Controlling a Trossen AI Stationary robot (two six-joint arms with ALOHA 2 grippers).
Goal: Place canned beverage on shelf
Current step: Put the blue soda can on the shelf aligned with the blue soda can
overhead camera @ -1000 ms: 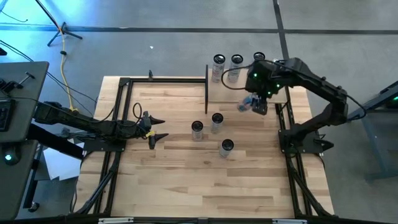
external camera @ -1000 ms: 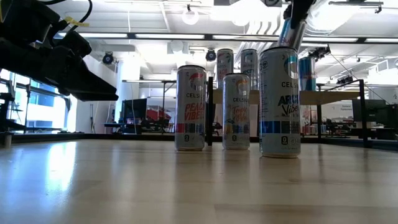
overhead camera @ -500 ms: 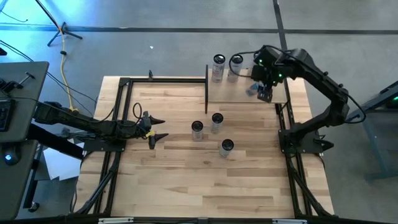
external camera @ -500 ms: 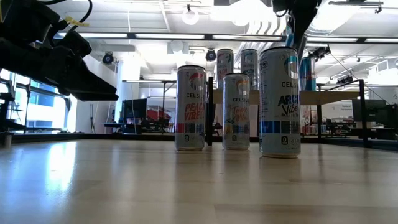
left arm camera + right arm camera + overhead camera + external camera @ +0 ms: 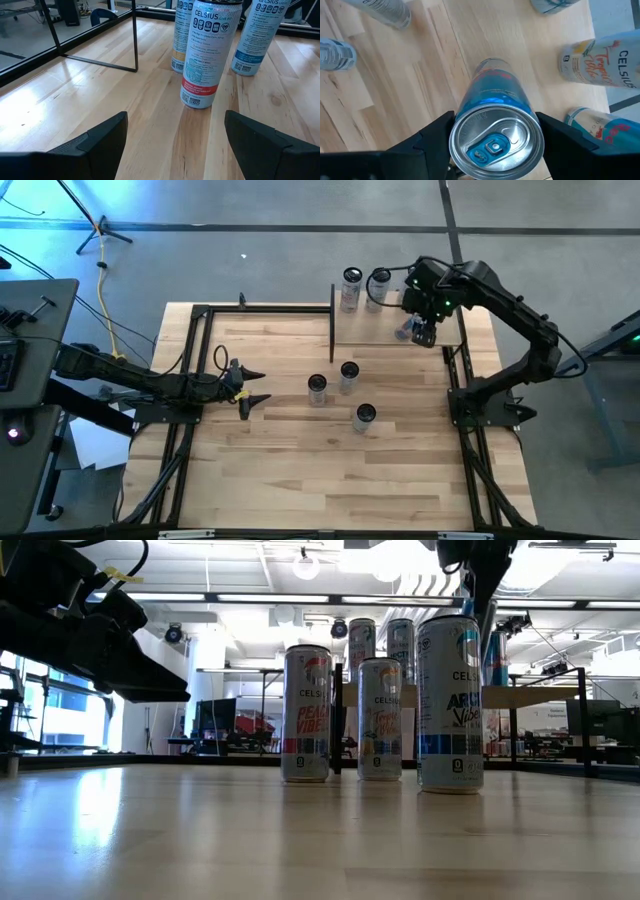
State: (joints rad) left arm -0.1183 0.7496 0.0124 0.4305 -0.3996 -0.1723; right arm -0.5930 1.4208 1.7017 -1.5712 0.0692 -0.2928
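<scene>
A blue canned beverage (image 5: 495, 107) sits between the fingers of my right gripper (image 5: 424, 332), which hangs over the right part of the shelf (image 5: 370, 328), a small light-wood board on black posts at the table's far right. In the low view the can is almost wholly hidden behind a nearer can. Two cans (image 5: 352, 280) (image 5: 380, 280) stand along the shelf's far edge. My left gripper (image 5: 252, 385) waits open, low over the table's left side, pointing at the table cans. My right gripper pinches the can's upper wall, just under the rim (image 5: 461, 119), between its two fingers (image 5: 432, 137), one on each side. The fingers come from above, pointing steeply down. The can hangs nearly upright, top up. I cannot tell whether its base rests on the shelf.
Three Celsius cans stand upright mid-table (image 5: 317, 386) (image 5: 348, 370) (image 5: 364, 415), seen close in the left wrist view (image 5: 207, 50). Another blue can (image 5: 493, 658) stands on the shelf. A black post (image 5: 332, 320) marks the shelf's left end. The near half of the tabletop (image 5: 330, 480) is bare wood.
My right gripper has carried the blue can from above the shelf's near edge toward the table's far edge and a little right, to above the shelf's right part. The wrist has turned somewhat, and the can stands straighter under the fingers than before.
</scene>
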